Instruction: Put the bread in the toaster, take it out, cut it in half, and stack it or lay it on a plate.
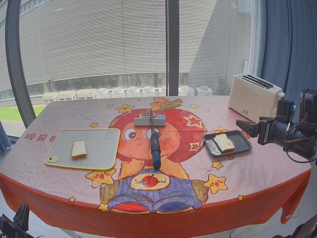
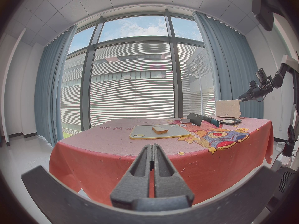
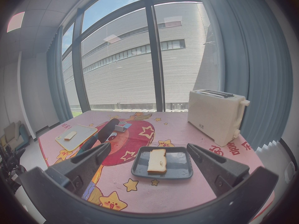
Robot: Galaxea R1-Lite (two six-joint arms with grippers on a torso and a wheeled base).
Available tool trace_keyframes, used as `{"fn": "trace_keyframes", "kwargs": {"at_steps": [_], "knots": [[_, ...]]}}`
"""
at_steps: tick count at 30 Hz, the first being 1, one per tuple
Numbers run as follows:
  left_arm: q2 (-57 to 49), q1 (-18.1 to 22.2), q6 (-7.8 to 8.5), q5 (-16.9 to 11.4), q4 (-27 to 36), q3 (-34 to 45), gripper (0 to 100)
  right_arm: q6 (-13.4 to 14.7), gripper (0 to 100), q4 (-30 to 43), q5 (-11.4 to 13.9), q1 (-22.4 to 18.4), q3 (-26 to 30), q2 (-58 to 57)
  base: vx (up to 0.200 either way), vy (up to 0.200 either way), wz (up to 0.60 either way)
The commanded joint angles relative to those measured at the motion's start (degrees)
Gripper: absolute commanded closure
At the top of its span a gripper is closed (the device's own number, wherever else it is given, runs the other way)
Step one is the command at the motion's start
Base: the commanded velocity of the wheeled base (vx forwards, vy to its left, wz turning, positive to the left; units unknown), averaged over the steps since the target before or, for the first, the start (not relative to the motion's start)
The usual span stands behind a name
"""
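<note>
Two pieces of bread lie on the table, one on each side of the knife [image 1: 154, 142], which lies in the middle with its blade on a small rest [image 1: 150, 120] and its handle toward the robot. Left of the knife, one bread piece [image 1: 78, 149] lies flat on the board [image 1: 99, 156]. Right of the knife, the other piece [image 1: 224, 142] lies on the dark plate [image 1: 243, 142]. Both look like half slices, so I judge that toasting and cutting are done and one half is already plated. The toaster [image 1: 254, 96] stands right of the knife and farther back, and no bread shows in its slots. What seems left is to carry the half on the board across to the plate and lay it beside or on top of the one there.

The right gripper [image 3: 147, 147] hangs in the air right of the knife, out past the plate and above table height. It points back toward the knife, its fingers spread wide and empty, with the plated piece framed between them. The left gripper [image 2: 152, 154] sits left of the knife and nearer the robot, low, off the table's front edge. It is level and aimed at the board, its fingers pressed together with nothing between them
</note>
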Motion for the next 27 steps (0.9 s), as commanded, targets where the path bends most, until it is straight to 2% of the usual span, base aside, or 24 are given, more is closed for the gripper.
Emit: {"fn": "trace_keyframes", "kwargs": {"at_steps": [1,4,9,19,23,27], "knots": [[-0.93,0.0,-0.02,0.05,0.0,1.01,100,0.0,0,-0.03,-1.18,-0.73,0.4,-5.33,0.0,0.0,0.0],[-0.93,0.0,-0.02,-0.04,0.0,1.01,100,0.0,0,0.05,-2.15,-2.48,0.4,-8.41,0.0,0.0,0.0],[-0.93,0.0,-0.02,-0.04,0.0,1.01,100,-0.27,0,0.05,-2.06,-6.35,2.24,-11.48,0.0,0.0,0.0],[-0.93,0.0,-0.02,-0.04,0.0,1.01,100,-1.5,0,0.14,-1.97,-11.18,7.16,-20.71,0.0,0.0,0.0],[-0.93,0.0,0.07,0.05,0.0,1.01,100,-3.43,0,0.32,-1.88,-13.56,10.5,-25.55,0.0,0.0,0.0],[-0.93,0.0,-0.02,0.05,0.0,1.01,100,-3.96,0,0.76,-1.79,-15.05,12.0,-28.18,0.0,0.0,0.0]]}}
